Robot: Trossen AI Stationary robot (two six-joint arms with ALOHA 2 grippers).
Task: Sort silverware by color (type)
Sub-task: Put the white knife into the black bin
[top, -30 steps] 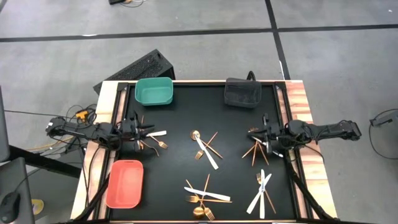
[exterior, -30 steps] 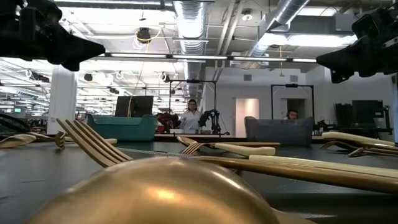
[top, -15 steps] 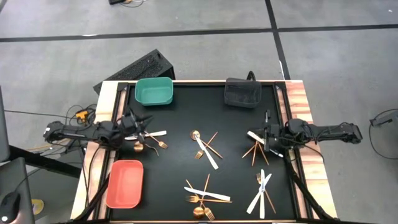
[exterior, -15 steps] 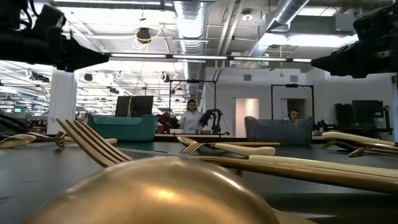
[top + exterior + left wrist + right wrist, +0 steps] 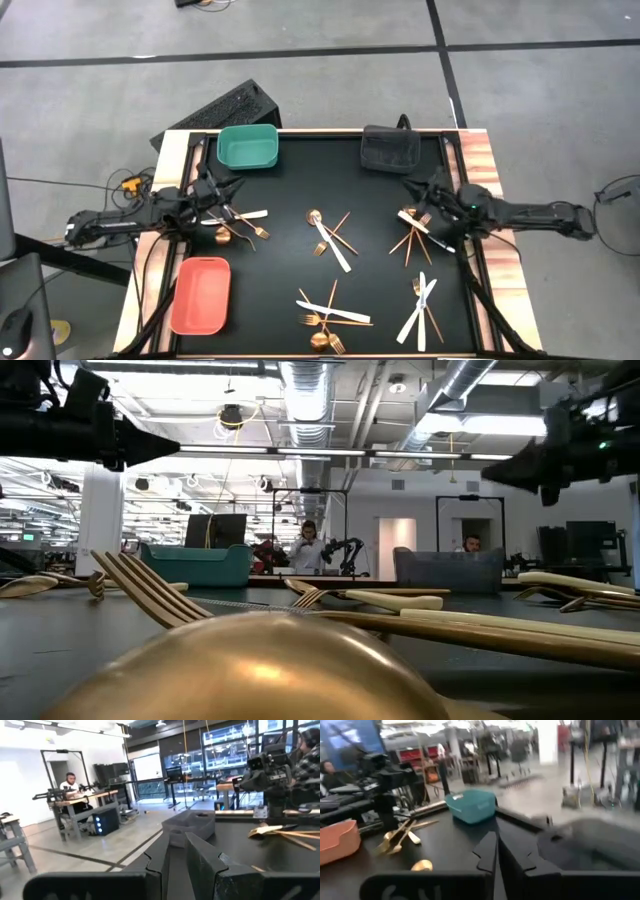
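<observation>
While a white knife (image 5: 409,220) lies crosswise near the dark bin (image 5: 390,149), right gripper (image 5: 424,205) jaws are nearly closed and empty; left gripper (image 5: 222,193) jaws are nearly together. Silverware (image 5: 335,243) is scattered nearer than that bin. Step judged: before picking; grasping a piece is required.

Under my arms, glossy gold metal forks (image 5: 322,319) and matt white knives (image 5: 334,250) lay on a matt black mat (image 5: 360,200).
</observation>
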